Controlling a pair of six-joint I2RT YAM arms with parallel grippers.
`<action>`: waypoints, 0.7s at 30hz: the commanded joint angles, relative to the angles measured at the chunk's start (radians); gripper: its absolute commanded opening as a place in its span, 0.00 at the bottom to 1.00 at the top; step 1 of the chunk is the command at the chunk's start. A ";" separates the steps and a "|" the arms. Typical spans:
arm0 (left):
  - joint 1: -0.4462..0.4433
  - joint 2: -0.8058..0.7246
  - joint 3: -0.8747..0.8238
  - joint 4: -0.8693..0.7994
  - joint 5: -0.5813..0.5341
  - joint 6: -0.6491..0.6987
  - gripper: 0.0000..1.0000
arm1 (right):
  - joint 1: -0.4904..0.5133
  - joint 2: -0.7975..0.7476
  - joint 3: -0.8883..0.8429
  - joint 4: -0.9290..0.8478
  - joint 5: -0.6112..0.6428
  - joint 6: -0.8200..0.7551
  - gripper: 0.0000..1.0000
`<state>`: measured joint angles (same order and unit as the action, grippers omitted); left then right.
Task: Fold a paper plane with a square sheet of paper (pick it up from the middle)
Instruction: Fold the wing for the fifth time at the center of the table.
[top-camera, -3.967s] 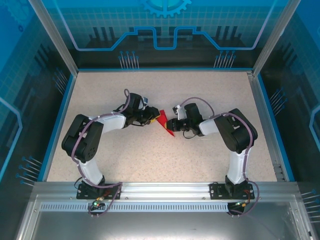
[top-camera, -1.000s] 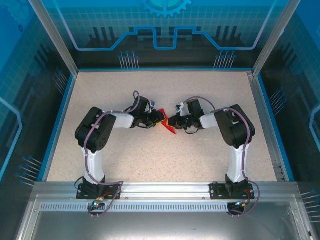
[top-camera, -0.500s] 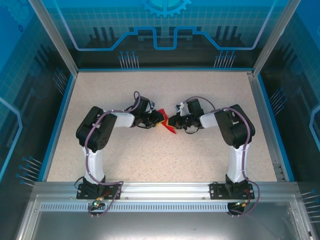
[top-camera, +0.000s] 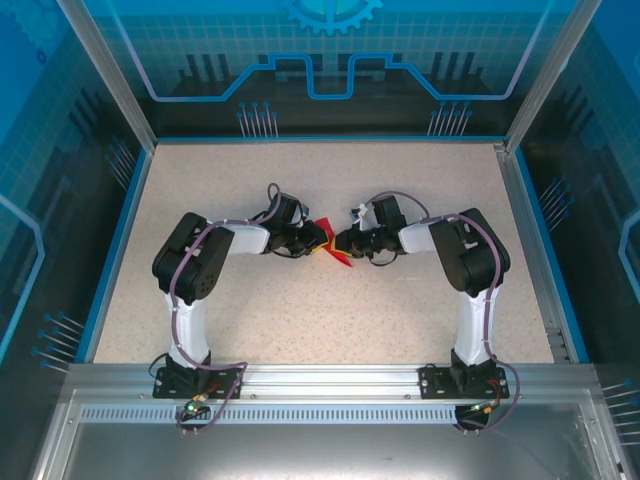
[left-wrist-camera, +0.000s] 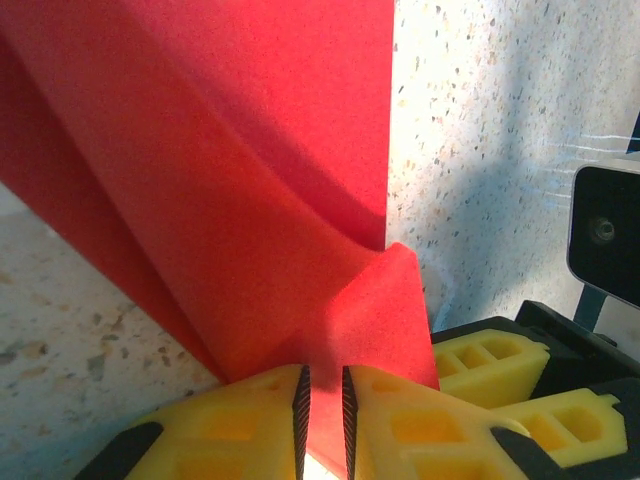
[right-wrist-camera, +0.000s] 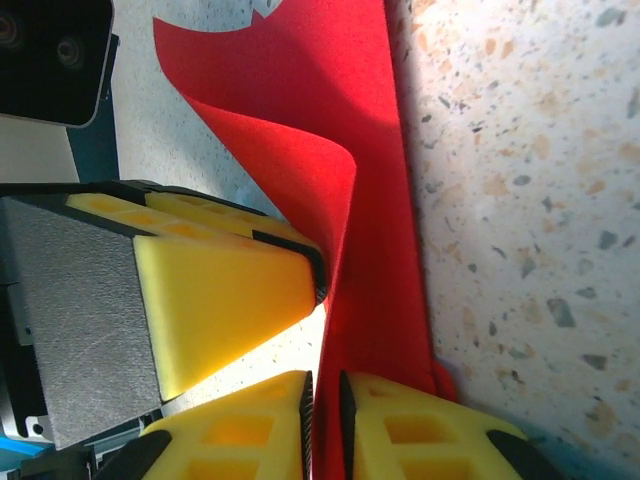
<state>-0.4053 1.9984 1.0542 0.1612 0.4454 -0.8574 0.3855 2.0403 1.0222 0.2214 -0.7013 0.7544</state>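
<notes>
Mid-fold at the centre of the speckled worktop; the two arms meet tip to tip over the red sheet of paper, which is already doubled into a narrow, layered strip, red faces outward, with a sliver of the yellow fingertips showing in the overhead view. Left hand: yellow fingers slightly open around one end of the sheet; the paper passes through the thin slit between them and bulges into a soft curl just beyond. Right hand: likewise slightly open around the sheet, with a slim red band running between its fingers; the left hand's fingertips lie just beside it, against the curled flap. The sheet sits low; whether it touches the worktop cannot be told.

The step in hand appears to be setting a lengthwise crease. To do it well, edges should be matched before any pressure, and the loose curl flattened from the held fold outward; both hands should travel as one, neither pulling away, since thin paper tears at a pinch; one grip should hold firm while the other re-seats.
</notes>
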 joint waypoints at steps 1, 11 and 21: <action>-0.006 0.036 0.019 -0.059 -0.027 0.008 0.19 | -0.021 -0.017 0.011 -0.098 0.034 -0.044 0.20; -0.006 0.050 0.039 -0.069 -0.015 0.007 0.19 | -0.042 -0.111 0.012 -0.209 0.027 -0.127 0.28; -0.006 0.051 0.044 -0.075 -0.006 0.012 0.19 | -0.025 -0.137 0.046 -0.355 0.036 -0.231 0.26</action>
<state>-0.4053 2.0136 1.0840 0.1291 0.4438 -0.8577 0.3534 1.9297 1.0435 -0.0494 -0.6590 0.5739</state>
